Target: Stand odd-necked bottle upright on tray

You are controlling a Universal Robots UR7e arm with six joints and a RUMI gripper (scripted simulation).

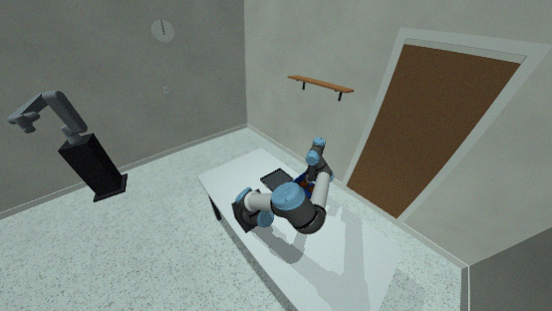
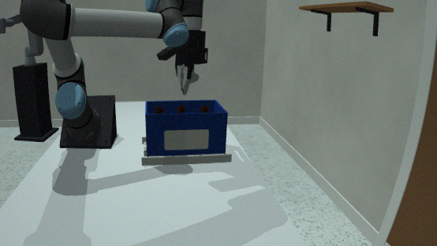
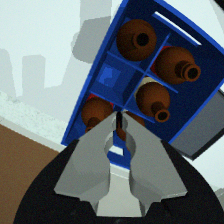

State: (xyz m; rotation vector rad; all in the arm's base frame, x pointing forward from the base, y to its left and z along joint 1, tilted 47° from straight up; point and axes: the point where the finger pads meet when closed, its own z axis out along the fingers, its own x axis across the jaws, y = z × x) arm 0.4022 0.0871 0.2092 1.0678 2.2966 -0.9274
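- Top view: arm [image 1: 319, 191] folded out from its base over the white table [image 1: 349, 259], wrist parked above the blue crate [image 1: 300, 178]. Dark tray [image 1: 277, 178] lying just beside the crate on the side away from the door, bare on top. Crate mostly hidden under the forearm, so no bottle count from here.
- Exterior view: gripper [image 2: 184, 87] hanging above the crate [image 2: 185, 128], well clear of the rim, tips pointing down and slightly tilted. Three brown bottle tops [image 2: 181, 109] peeking over the near wall. Crate resting on a low pale slatted base [image 2: 185, 159], loose on the table, so a careless nudge likely to shift it.
- Wrist view: fingers pinched together, only a thin slit between them, nothing in it. Pressed shut and empty, then, probably a look-down pose for comparing necks rather than a grasp.
- Wrist view again: crate [image 3: 97, 97] seen skewed, dividers forming cells. One bottle [image 3: 136, 39] upright at the far end, two more [image 3: 175, 65] and [image 3: 152, 98] beside it, another [image 3: 96, 112] near the fingertips, a fifth partly hidden behind them. One cell [image 3: 110, 76] vacant.
- Odd-necked bottle somewhere in the crate, not yet singled out; neck thickness too close to call from these angles. Jaws needing to open before any descent.
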